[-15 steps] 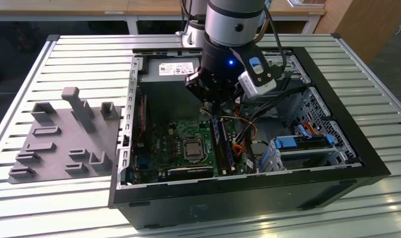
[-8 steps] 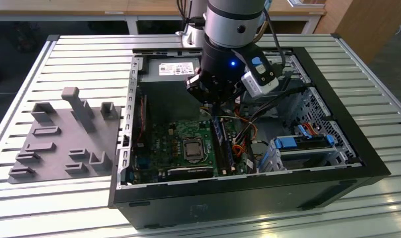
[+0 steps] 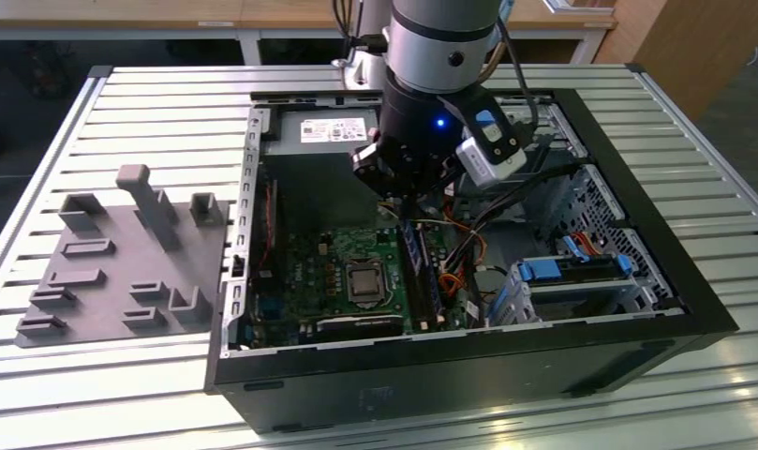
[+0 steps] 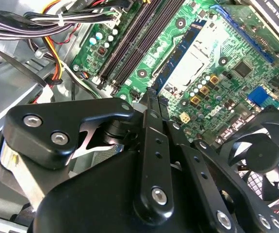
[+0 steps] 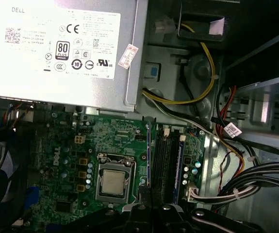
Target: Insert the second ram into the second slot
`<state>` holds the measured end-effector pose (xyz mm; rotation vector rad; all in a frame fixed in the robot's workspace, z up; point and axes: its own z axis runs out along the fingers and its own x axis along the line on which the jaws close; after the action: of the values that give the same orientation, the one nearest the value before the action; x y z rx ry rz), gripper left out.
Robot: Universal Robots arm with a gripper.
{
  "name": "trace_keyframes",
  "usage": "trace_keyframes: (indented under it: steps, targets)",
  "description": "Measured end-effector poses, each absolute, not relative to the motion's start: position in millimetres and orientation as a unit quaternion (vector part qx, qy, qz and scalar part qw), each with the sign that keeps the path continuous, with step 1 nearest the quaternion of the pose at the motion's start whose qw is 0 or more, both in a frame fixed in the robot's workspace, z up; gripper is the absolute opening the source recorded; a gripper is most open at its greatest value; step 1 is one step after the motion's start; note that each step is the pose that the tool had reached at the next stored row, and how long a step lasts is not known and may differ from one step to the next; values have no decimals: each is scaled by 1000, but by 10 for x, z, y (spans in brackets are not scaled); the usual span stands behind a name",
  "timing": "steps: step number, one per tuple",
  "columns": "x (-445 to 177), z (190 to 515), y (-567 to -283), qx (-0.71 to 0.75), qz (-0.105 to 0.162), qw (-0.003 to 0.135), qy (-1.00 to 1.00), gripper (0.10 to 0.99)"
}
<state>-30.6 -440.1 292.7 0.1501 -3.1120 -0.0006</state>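
- My gripper (image 3: 397, 199) hangs low inside the open computer case (image 3: 479, 380), right over the memory slots on the motherboard (image 5: 71, 145).
- The second ram (image 4: 178, 58), a thin blue stick, stands on edge above its slot and lies along the line of that slot.
- In both wrist views the gripper is closed up tight at one end of the stick.
- Another blue stick (image 5: 179, 165) sits in the outermost slot, with two dark slots (image 5: 164, 160) bare between it and mine. I take the first stick as done.
- I judge the work far along: the stick is carried over, lined up and still above its slot.
- The end latches are hidden from me, but it is not yet seated. The lowering and pressing home is what I count as open.
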Motion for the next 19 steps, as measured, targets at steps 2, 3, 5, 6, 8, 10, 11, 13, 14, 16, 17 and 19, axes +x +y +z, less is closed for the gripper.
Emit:
trace_keyframes:
  steps: [2,3,5,6,8,10,11,13,14,16,17,19]
  targets:
    - [-306,2919,-4400,49,0,13,-999,118]
    - [-306,2915,-4400,49,0,13,-999,118]
    - [-306,2910,-4401,49,0,13,-999,118]
    - [-306,2908,-4401,49,0,13,-999,118]
    - [-306,2903,-4400,50,0,13,-999,118]
    - [-306,2900,-4401,50,0,13,-999,118]
    - [-306,2897,-4401,50,0,13,-999,118]
    - [-306,2892,-4400,50,0,13,-999,118]
    - [-306,2890,-4400,50,0,13,-999,118]
    - [-306,2884,-4400,51,0,13,-999,118]
    - [-306,2881,-4400,51,0,13,-999,118]
    - [-306,2875,-4400,51,0,13,-999,118]
